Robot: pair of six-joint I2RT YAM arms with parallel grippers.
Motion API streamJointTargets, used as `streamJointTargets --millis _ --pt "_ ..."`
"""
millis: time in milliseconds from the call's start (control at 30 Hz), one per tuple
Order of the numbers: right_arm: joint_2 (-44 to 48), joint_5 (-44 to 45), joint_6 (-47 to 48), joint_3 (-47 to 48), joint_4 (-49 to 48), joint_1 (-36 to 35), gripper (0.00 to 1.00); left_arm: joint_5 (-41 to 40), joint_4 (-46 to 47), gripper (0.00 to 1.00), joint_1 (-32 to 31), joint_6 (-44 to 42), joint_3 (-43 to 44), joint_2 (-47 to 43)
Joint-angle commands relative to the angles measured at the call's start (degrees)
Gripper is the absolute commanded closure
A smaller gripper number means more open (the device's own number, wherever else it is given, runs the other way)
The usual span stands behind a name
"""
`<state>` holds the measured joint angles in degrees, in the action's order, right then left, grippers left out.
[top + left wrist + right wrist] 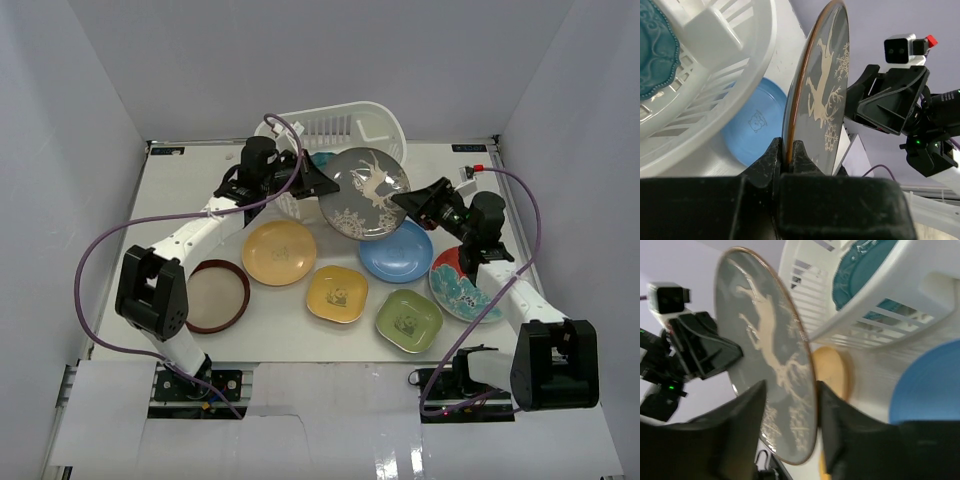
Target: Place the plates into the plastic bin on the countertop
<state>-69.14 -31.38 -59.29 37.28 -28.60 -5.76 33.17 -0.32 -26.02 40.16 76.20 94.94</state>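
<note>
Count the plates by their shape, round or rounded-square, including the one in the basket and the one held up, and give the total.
Round plates: 6 (teal plate, dark grey plate, orange-yellow plate, blue plate, brown-rimmed plate, red-and-teal floral plate)
Rounded-square plates: 2 (yellow panda plate, green panda plate)
Total: 8

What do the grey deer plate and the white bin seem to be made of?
The plate: probably glazed ceramic, perhaps melamine; smooth, faintly glossy face, printed cream deer, thin brown rim. The bin: moulded white plastic, semi-gloss; thin slotted walls, rounded corners.
</note>
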Motion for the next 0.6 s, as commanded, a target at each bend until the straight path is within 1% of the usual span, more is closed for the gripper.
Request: streamJointTargets --millis 0,33,67,133,167,267,367,400,567 --pt "3.84 -3.96 1.44 2.62 -7.27 -1.27 0.41 -6.19 0.94 1.0 1.23 -2.11 4.11 0.6" --pt "4.36 -3.87 2.5 2.89 -4.48 -1.18 0.34 -6.53 0.67 1.0 2.11 -1.84 5.78 1.04" --pt "5.85 -3.43 5.03 2.89 -3.32 -1.18 0.22 -7.76 0.06 1.0 2.64 -1.32 9.28 1.48" --pt "7.87 -2.29 7.68 2.54 1.5 -1.18 0.13 -8.99 -2.49 1.0 4.65 -0.53 13.07 3.32" --pt "10.06 -0.98 10.13 1.93 2.92 -1.27 0.09 -10.56 -3.45 1.0 5.27 -0.18 17.53 4.2" --pt "14.81 1.49 13.83 -0.61 6.79 -1.27 0.07 -13.39 -8.55 1.0 7.47 -0.09 25.8 9.2" --pt "19.55 3.5 16.65 -3.34 11.26 -1.18 0.08 -15.14 -12.06 1.0 9.58 -0.34 30.04 14.39" --pt "20.88 4.04 18.23 -4.05 12.42 -1.18 0.08 -16.98 -14.34 1.0 10.19 -1.13 32.58 15.62" --pt "29.93 6.77 21.93 -7.66 19.79 -1.18 0.09 -19.37 -15.94 1.0 10.64 -2.81 34.1 20.9"
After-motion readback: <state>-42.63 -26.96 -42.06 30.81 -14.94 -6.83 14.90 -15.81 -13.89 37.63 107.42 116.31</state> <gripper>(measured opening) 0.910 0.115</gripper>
